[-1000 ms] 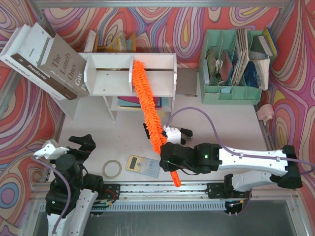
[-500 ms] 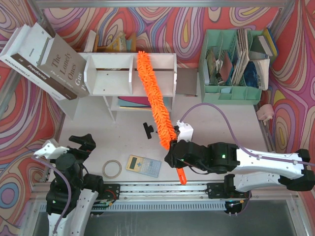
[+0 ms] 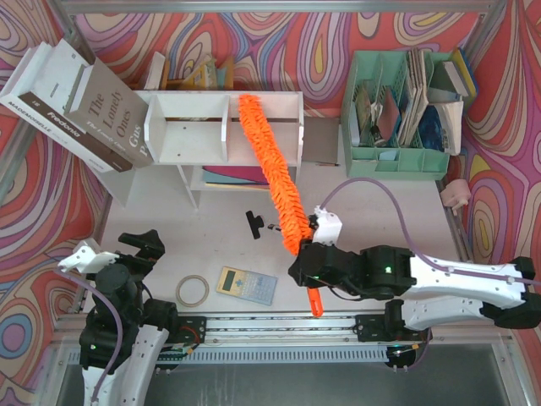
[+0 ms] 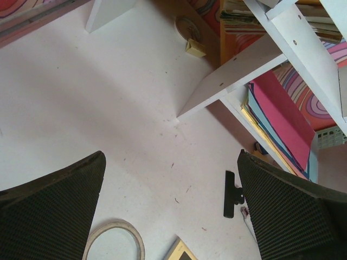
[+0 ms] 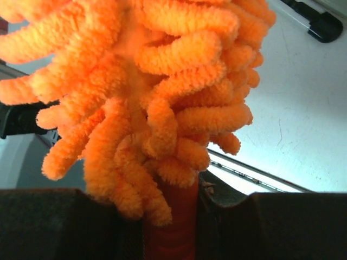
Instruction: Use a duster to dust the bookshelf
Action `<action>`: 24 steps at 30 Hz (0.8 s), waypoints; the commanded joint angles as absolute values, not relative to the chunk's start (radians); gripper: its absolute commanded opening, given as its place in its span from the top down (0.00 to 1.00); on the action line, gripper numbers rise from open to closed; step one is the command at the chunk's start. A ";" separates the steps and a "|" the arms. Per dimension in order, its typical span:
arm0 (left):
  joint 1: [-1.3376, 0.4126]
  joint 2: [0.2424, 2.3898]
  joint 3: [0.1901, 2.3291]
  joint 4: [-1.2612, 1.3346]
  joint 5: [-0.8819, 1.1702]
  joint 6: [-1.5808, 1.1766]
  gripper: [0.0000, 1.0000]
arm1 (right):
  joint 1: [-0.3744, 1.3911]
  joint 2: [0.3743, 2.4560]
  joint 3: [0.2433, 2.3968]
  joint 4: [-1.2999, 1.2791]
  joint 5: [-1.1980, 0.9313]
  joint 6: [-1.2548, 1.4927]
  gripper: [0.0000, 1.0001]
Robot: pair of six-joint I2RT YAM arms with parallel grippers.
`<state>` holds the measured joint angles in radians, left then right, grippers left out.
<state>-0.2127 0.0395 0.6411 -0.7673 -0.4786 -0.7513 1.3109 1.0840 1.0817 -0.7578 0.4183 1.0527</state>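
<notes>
The white bookshelf [image 3: 194, 103] stands at the back left of the table, and its boards [image 4: 238, 70] show in the left wrist view. The fluffy orange duster [image 3: 272, 173] slants from the shelf's top board down toward me. My right gripper [image 3: 306, 258] is shut on its thin orange handle [image 5: 171, 233], just below the chenille head [image 5: 152, 81]. The handle's end [image 3: 314, 303] sticks out behind the gripper. My left gripper [image 3: 114, 251] hovers wide open at the near left with nothing between its fingers [image 4: 293, 216].
Large books [image 3: 76, 106] lean against the shelf's left end. A mint-green organizer [image 3: 397, 110] full of papers stands at the back right. A black binder clip [image 3: 254, 224], a calculator [image 3: 245, 285] and a tape ring [image 3: 192, 290] lie on the table's near part.
My right arm has shifted a little up and to the right, and the duster's head has barely moved at the shelf's top board. The left arm has stayed still.
</notes>
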 commanded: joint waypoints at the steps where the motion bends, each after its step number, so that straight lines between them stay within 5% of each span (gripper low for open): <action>1: -0.204 0.039 0.624 -0.749 -0.469 -0.742 0.02 | 1.313 1.013 1.063 -0.838 0.571 1.228 1.00; 24: -0.204 0.032 0.624 -0.750 -0.469 -0.741 0.02 | 1.322 1.187 1.093 -0.612 0.356 1.025 1.00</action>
<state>-0.2123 0.0395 0.6392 -0.7673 -0.4782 -0.7513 1.3163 1.1950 1.0611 -0.6258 0.3363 1.0103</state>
